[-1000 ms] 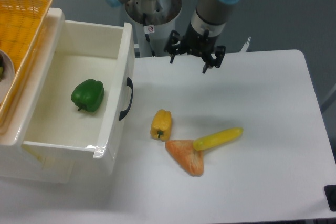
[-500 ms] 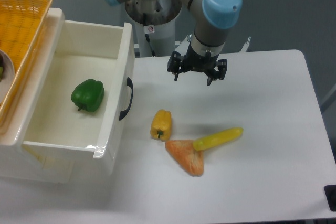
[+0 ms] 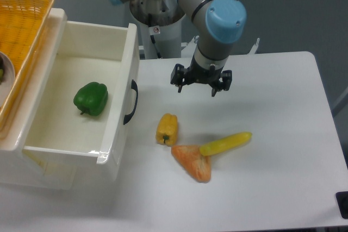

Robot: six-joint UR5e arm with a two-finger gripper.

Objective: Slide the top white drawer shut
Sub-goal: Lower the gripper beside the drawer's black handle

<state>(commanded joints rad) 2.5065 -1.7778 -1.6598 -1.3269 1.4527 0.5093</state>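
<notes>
The top white drawer (image 3: 123, 107) stands pulled far out to the right of its white cabinet. Its front panel carries a black curved handle (image 3: 131, 102). A green bell pepper (image 3: 91, 99) lies inside it. My gripper (image 3: 196, 86) hangs open and empty above the table, to the right of the drawer front and a little further back than the handle. Its two black fingers (image 3: 178, 82) point down. It touches nothing.
A yellow bell pepper (image 3: 167, 129), an orange wedge (image 3: 192, 162) and a long yellow vegetable (image 3: 225, 143) lie on the white table (image 3: 272, 112) in front of the gripper. A yellow woven basket (image 3: 22, 31) sits on the cabinet top at the left. The arm's base (image 3: 157, 9) stands behind.
The gripper has moved forward and slightly left over the table, toward the drawer front, staying open. Nothing else has moved.
</notes>
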